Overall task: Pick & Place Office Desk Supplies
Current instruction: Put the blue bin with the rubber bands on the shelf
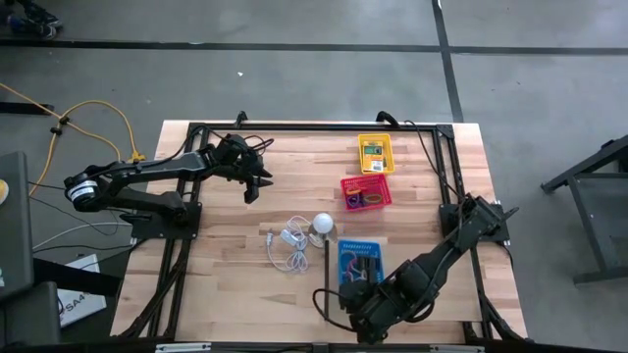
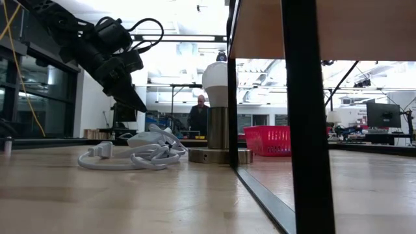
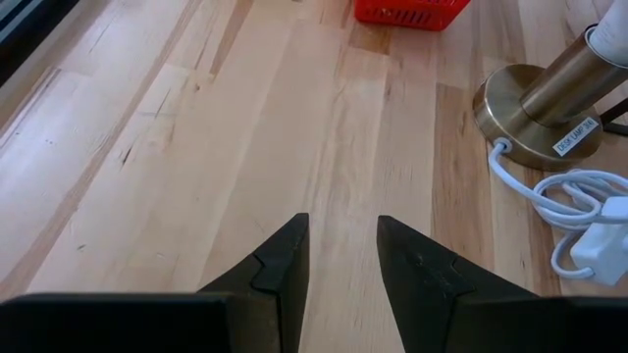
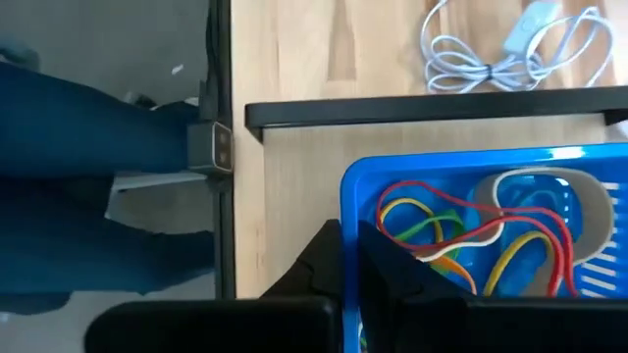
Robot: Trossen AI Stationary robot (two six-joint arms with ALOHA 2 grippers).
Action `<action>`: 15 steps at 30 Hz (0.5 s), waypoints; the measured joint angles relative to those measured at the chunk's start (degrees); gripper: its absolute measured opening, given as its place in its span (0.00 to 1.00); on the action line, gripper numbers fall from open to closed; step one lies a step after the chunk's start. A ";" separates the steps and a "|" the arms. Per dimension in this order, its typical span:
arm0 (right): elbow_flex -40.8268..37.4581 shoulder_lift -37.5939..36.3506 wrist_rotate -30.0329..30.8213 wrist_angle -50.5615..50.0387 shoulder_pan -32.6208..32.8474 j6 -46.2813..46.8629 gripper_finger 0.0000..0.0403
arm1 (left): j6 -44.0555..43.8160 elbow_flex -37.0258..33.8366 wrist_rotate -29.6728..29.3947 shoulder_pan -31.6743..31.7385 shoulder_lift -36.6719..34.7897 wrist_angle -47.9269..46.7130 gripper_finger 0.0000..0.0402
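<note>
The right gripper (image 4: 358, 257) sits at the near rim of the blue tray (image 1: 359, 261) by the surface's near edge, its fingers clenched with the rim between them. The rubber bands (image 4: 461, 235) (red, yellow, green, tangled) lie in the tray just beyond its tips, so this arm is far nearer them. The left gripper (image 1: 257, 183) hangs above bare wood toward the left edge, fingers parted and empty. More supplies fill the red tray (image 1: 365, 190) and yellow tray (image 1: 375, 154) toward the far edge.

Wooden table (image 1: 226, 221), yellow basket (image 1: 375, 154), red basket (image 1: 365, 191), blue basket (image 1: 359, 260), lamp (image 1: 322, 226), white cord (image 1: 287, 247)
</note>
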 joint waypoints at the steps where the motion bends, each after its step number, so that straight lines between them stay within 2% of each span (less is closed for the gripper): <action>1: 0.00 0.07 -0.44 0.15 0.00 0.23 0.01 | 0.00 0.00 0.00 -0.01 0.00 0.00 0.29; 15: -0.07 0.11 -4.77 3.63 -0.23 2.15 0.01 | 0.00 0.00 0.00 0.01 0.00 0.00 0.29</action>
